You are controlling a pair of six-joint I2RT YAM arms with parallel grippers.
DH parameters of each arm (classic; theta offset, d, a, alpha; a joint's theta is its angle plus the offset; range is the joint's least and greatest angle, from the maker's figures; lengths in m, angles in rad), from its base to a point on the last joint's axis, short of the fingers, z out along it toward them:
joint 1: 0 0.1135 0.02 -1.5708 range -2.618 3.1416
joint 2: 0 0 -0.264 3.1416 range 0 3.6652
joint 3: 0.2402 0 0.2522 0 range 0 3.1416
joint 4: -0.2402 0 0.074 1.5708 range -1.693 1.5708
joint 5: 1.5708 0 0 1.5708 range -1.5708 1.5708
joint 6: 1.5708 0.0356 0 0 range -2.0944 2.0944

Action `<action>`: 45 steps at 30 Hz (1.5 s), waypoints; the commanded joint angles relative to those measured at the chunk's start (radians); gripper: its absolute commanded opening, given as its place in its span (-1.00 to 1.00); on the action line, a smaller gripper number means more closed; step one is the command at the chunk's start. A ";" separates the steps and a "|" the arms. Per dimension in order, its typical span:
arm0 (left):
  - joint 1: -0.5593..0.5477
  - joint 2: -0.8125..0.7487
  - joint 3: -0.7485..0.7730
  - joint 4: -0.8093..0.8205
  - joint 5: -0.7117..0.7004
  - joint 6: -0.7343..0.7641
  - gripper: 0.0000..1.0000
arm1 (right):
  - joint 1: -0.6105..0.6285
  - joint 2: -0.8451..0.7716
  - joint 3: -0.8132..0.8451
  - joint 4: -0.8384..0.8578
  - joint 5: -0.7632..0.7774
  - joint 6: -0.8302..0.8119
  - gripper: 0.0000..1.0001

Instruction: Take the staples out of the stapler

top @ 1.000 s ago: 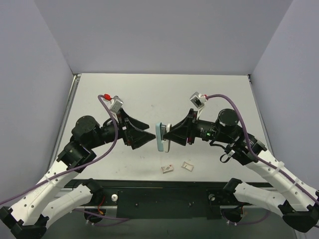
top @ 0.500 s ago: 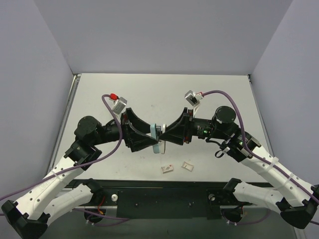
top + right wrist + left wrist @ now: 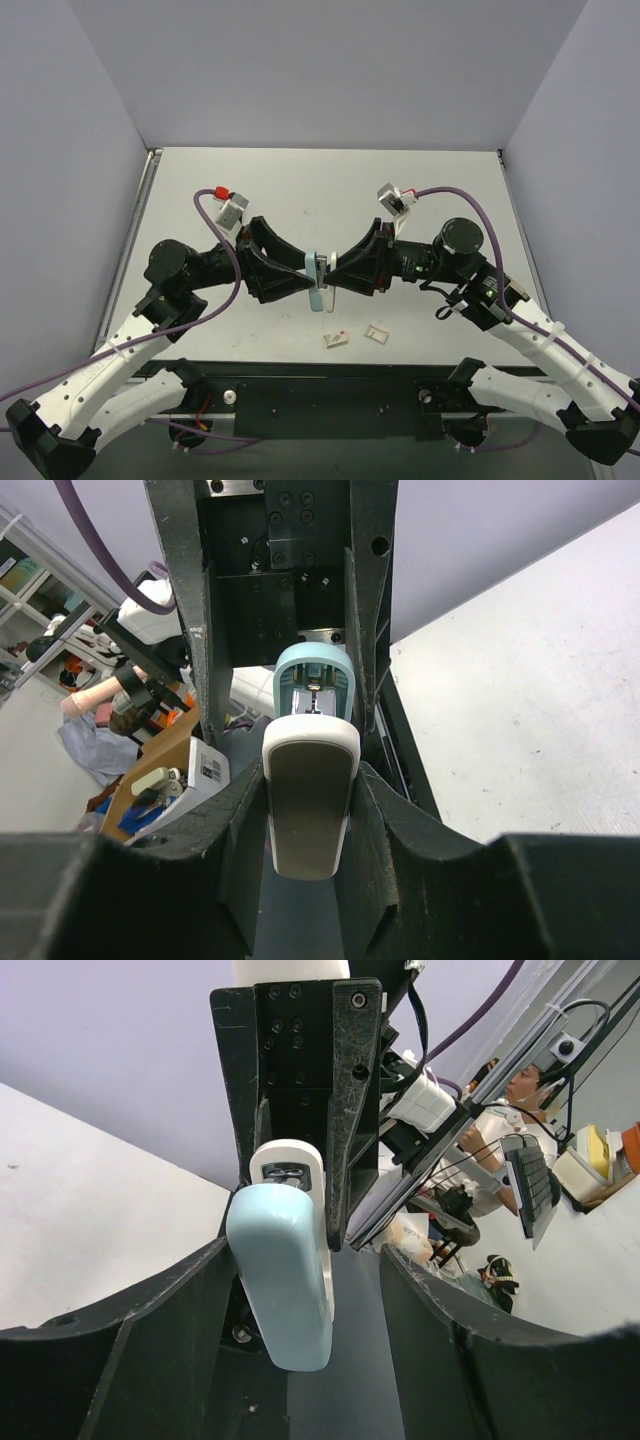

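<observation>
While the right claw (image 3: 330,274) clamps the light-blue stapler (image 3: 317,272) tight between its fingers, the two arms meet nose to nose above the middle of the bench (image 3: 300,190), the stapler held in the air between them. The left claw (image 3: 305,1250) stands open around the stapler's other end, with a clear gap on one side. Two white scraps (image 3: 336,339) lie on the bench nearer the arm bases.

A robotics lab: a white table (image 3: 300,185) is boxed in by plain lavender panels (image 3: 320,70) at 9, 12 and 3 o'clock. Beyond it, the wrist views catch a seated person (image 3: 527,1085), cluttered shelves (image 3: 25,575) and a labelled cardboard box (image 3: 200,770).
</observation>
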 commanded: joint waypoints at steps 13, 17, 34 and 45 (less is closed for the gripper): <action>-0.011 0.038 0.000 0.178 0.008 -0.073 0.17 | -0.007 -0.044 -0.016 0.120 -0.029 -0.004 -1.00; -0.021 0.040 -0.001 0.175 -0.004 -0.065 0.07 | -0.010 -0.044 -0.016 0.122 -0.029 -0.004 -1.00; -0.053 0.011 0.019 0.086 -0.023 0.005 -1.00 | -0.008 -0.113 -0.033 -0.061 0.012 -0.107 -0.33; -0.062 0.005 0.042 -0.071 0.051 0.110 -1.00 | -0.019 -0.182 0.070 -0.332 0.087 -0.271 0.00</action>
